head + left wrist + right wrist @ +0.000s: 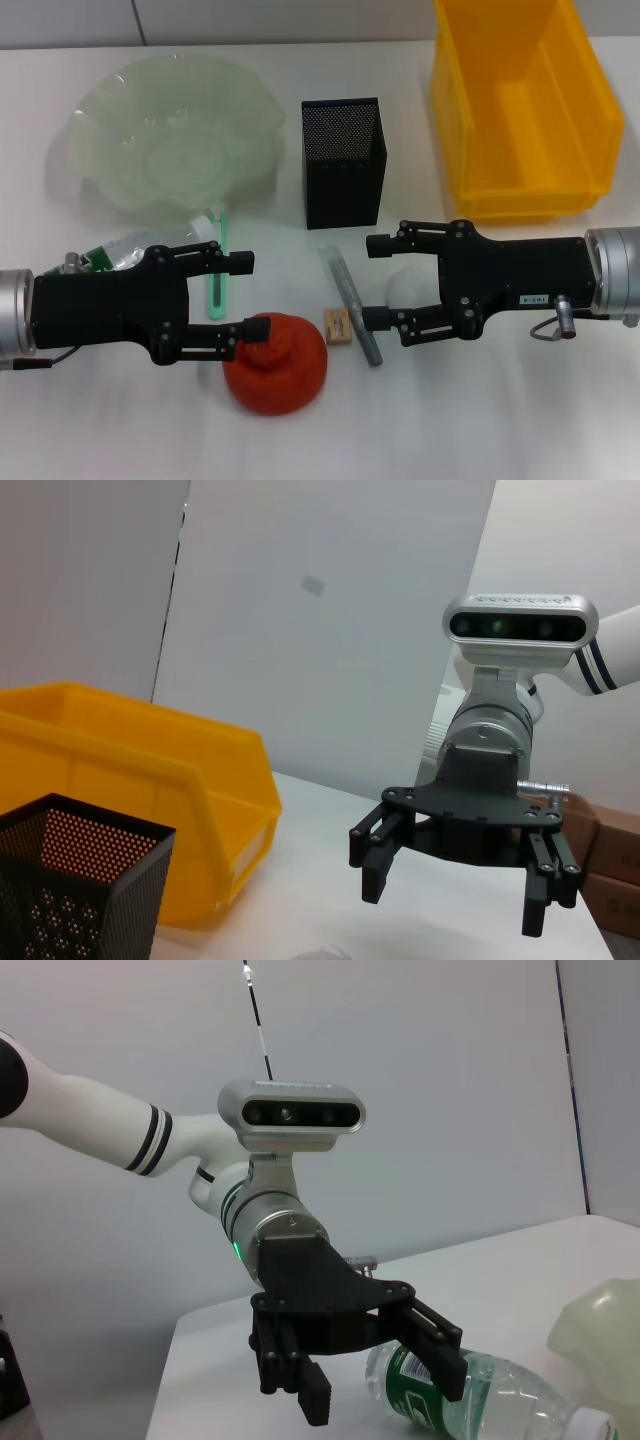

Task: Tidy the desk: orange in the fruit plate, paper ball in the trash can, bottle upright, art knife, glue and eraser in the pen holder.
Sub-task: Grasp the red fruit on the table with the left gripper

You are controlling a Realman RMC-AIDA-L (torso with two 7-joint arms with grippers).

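My left gripper (250,297) hovers open at the front left, its near finger over the edge of the red-orange orange (275,368). Behind its arm the bottle (130,250) lies on its side, white cap toward the pale-green fruit plate (110,150). Open at the right, my right gripper (372,282) has the white paper ball (410,287) showing between its fingers. The tan eraser (338,326) lies beside a grey stick (352,300), and a slim green stick (218,285) lies by the left gripper; which one is the knife or the glue I cannot tell. The pen holder (343,160) stands mid-table and the trash can (590,150) at the back right.
The left wrist view shows the right gripper (455,900) open, with the trash can (120,770) and pen holder (70,880) beside it. The right wrist view shows the left gripper (378,1380), the lying bottle (480,1400) and the plate's rim (605,1330).
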